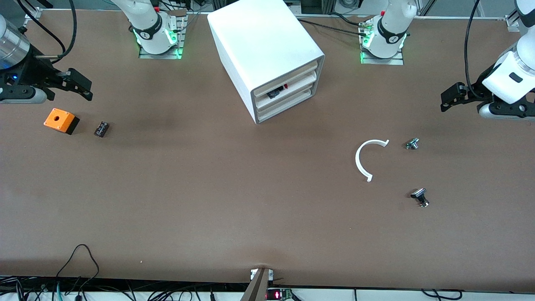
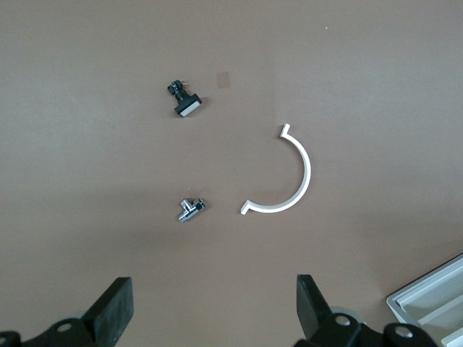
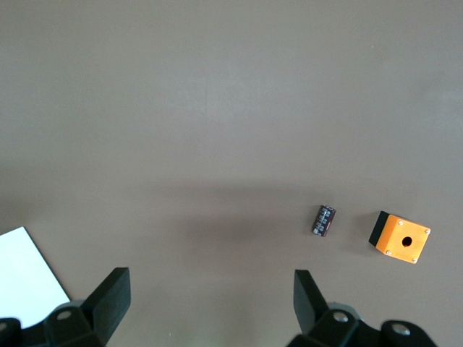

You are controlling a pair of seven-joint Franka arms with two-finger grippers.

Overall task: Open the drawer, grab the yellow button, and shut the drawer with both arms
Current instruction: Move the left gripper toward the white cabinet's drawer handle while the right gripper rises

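Waiting with fingers spread and empty at either end of the brown table (image 1: 234,200): left hand (image 1: 447,100) over the table near a white C-shaped clip (image 1: 365,156), right hand (image 1: 81,85) high up near an orange box (image 1: 60,120). Nothing begun, by the look of it. White three-drawer cabinet (image 1: 267,54) stands between the arm bases, middle drawer (image 1: 286,93) not pulled out, dark parts glimpsed within; button not identifiable, presumably there. Next: steadying the cabinet, pulling that drawer. Cables trailing along table edges.
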